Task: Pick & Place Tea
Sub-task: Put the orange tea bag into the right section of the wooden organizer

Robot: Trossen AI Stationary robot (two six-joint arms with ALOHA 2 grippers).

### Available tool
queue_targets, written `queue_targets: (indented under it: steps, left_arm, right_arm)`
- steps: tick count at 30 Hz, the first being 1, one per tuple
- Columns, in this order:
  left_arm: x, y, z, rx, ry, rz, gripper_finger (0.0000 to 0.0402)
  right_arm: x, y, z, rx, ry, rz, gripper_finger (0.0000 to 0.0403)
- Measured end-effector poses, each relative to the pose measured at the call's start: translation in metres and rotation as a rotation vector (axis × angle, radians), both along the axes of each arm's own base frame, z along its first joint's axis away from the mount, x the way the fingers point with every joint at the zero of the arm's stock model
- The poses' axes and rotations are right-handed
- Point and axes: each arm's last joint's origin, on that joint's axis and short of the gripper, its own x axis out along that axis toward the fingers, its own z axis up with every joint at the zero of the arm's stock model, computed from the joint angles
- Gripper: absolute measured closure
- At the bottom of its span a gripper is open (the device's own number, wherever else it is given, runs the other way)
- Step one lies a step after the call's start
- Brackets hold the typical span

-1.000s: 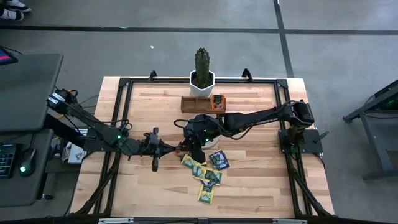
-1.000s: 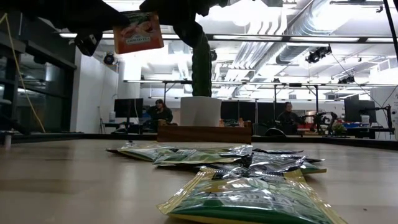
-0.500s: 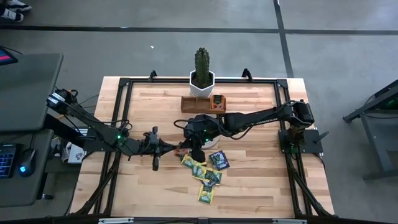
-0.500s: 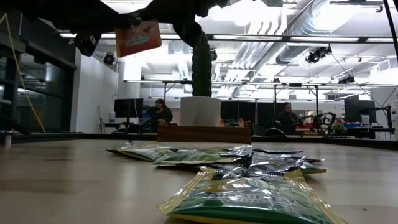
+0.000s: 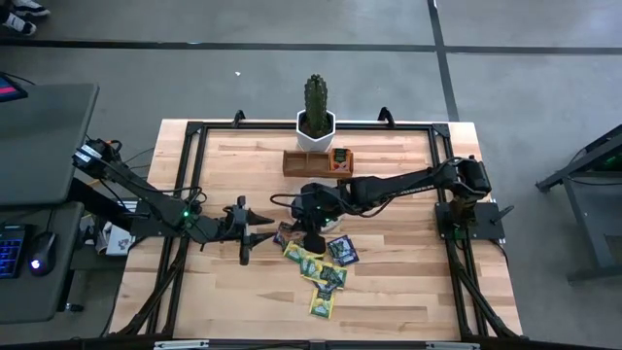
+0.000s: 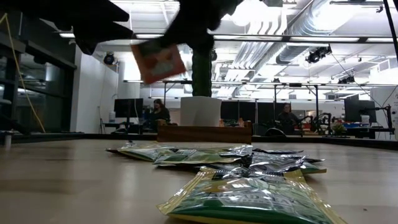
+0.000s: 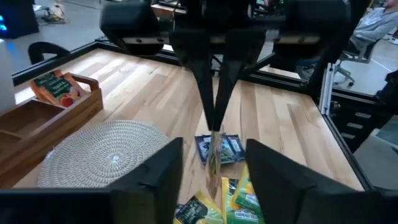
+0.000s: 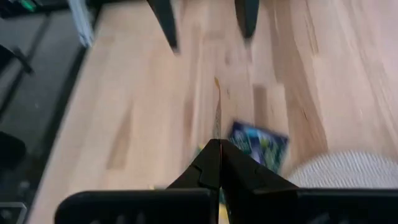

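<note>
Since a second ago: the left gripper [image 5: 262, 233] has let go of the orange sachet [image 6: 160, 61] and now stands wide open; the right gripper [image 5: 292, 231] has clamped fully shut on that sachet and carries it alone, tilted, in the air above the table [image 5: 408, 282].

In the left wrist view the right arm's fingers [image 7: 216, 93] pinch the sachet edge-on. In the right wrist view its tips meet on the thin edge of the sachet, with the left fingers [image 8: 163, 22] spread apart beyond it.

High view: handover spot is near table centre. The left gripper sits at 9 o'clock of the right gripper, just beside it.

The pile of sachets [image 5: 321, 267] lies flat on the wood at 5 o'clock of the grippers, green, yellow and dark blue ones overlapping.

The woven mat [image 7: 99, 152] is under the right arm. The wooden tray [image 5: 316, 161] is at 12 o'clock of the mat, one sachet standing in its right end. The cactus pot [image 5: 315, 124] is at 12 o'clock of the tray.
</note>
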Motion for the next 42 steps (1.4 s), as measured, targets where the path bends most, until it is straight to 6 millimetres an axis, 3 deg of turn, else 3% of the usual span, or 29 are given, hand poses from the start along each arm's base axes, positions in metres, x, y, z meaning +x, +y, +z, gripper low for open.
queue_targets:
  steps: [3, 8, 16, 20, 27, 35, 42]
  left_arm:
    - [-0.003, 0.002, 0.001, -0.007, 0.004, 0.035, 0.0192]
    - [-0.013, 0.010, -0.003, -0.016, 0.085, 0.087, 0.0182]
    - [-0.038, 0.025, -0.006, -0.055, 0.075, 0.115, 0.0181]
    - [-0.046, 0.031, -0.016, -0.071, 0.059, 0.139, 0.0181]
    - [-0.053, 0.035, -0.030, -0.130, 0.036, 0.174, 0.0181]
    - [-0.054, 0.036, -0.032, -0.143, 0.006, 0.200, 0.0181]
    - [-0.054, 0.037, -0.031, -0.142, -0.011, 0.234, 0.0181]
  right_arm:
    - [-0.005, -0.001, -0.006, -0.028, 0.077, -0.001, 0.0402]
    - [-0.020, -0.002, -0.015, -0.041, 0.152, 0.013, 0.0403]
    - [-0.092, -0.023, -0.023, 0.013, 0.040, -0.138, 0.0403]
    - [-0.128, -0.044, -0.019, 0.022, -0.109, -0.224, 0.0403]
    - [-0.165, -0.097, -0.018, -0.039, -0.220, -0.329, 0.0403]
    - [-0.181, -0.161, -0.028, -0.088, -0.220, -0.367, 0.0403]
    - [-0.183, -0.197, -0.044, -0.069, -0.250, -0.352, 0.0403]
